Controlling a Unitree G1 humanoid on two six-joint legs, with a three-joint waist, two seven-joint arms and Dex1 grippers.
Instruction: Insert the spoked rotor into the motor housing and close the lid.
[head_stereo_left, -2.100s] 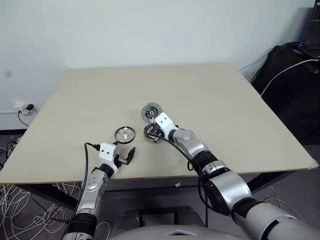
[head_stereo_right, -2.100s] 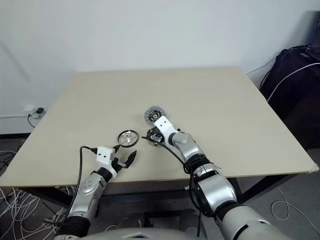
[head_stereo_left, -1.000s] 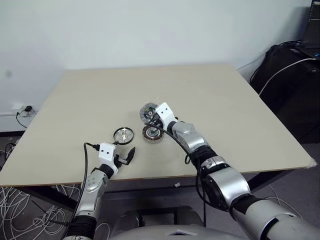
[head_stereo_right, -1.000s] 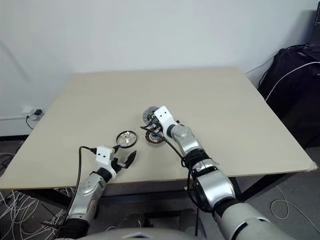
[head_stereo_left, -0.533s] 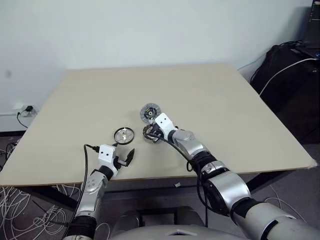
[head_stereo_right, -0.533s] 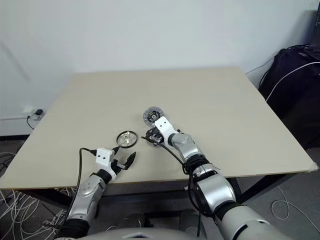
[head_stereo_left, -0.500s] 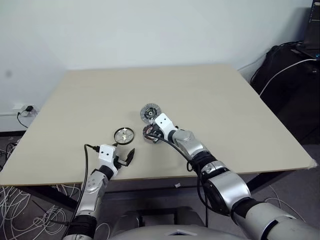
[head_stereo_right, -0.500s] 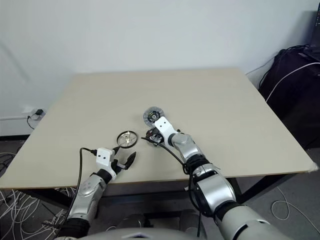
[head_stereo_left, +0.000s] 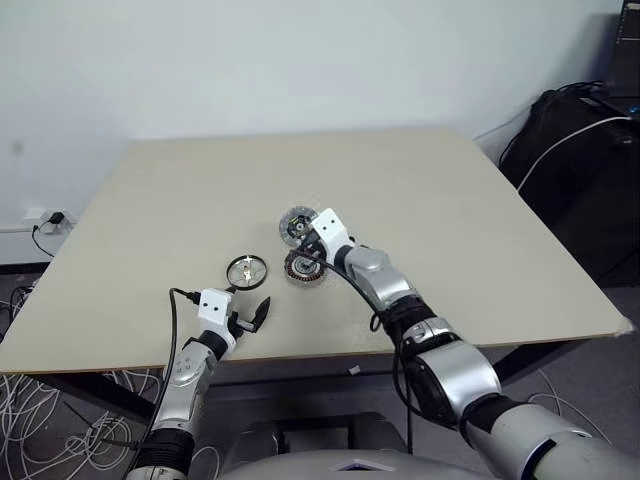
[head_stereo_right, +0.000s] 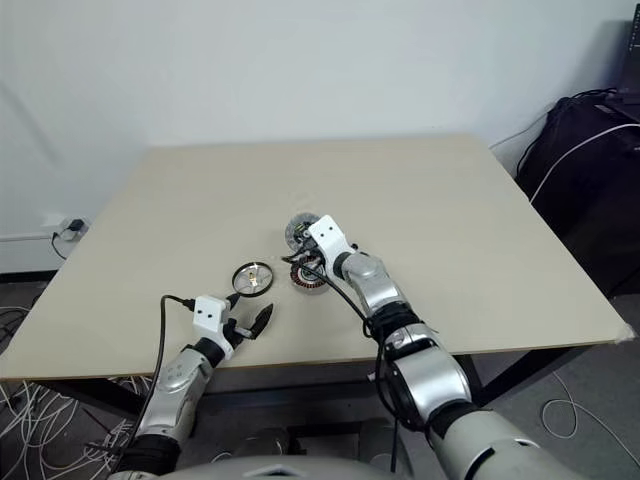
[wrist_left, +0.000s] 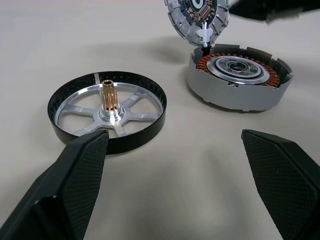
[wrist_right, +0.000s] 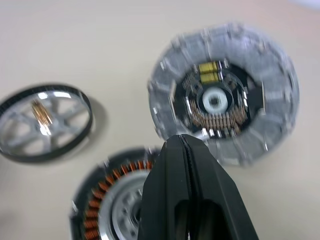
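Desk (head_stereo_left: 480, 200): far and right-hand areas bare, wide free room there; all three parts sit left of centre toward the near edge, none at an edge. Wall behind the far edge, dark bags (head_stereo_left: 585, 150) beyond the right side, cables on the floor (head_stereo_left: 40, 410) at left.

Left claw (head_stereo_left: 253, 314): fingers spread wide apart, gripping nothing, low over the near edge. The spoked rotor (wrist_left: 107, 111) lies flat on the desk just ahead of it, brass shaft upward, not touched.

Right claw (wrist_right: 186, 150): fingers pressed together, nothing between them; tip sits between the motor housing (wrist_left: 239, 76) and the lid (wrist_right: 225, 92). Housing rests flat just right of the rotor, copper windings up, apart from it. The lid stands tilted just beyond the housing, inner face showing; contact with the claw cannot be told.

Count: one rotor, one housing, one lid, two claws.
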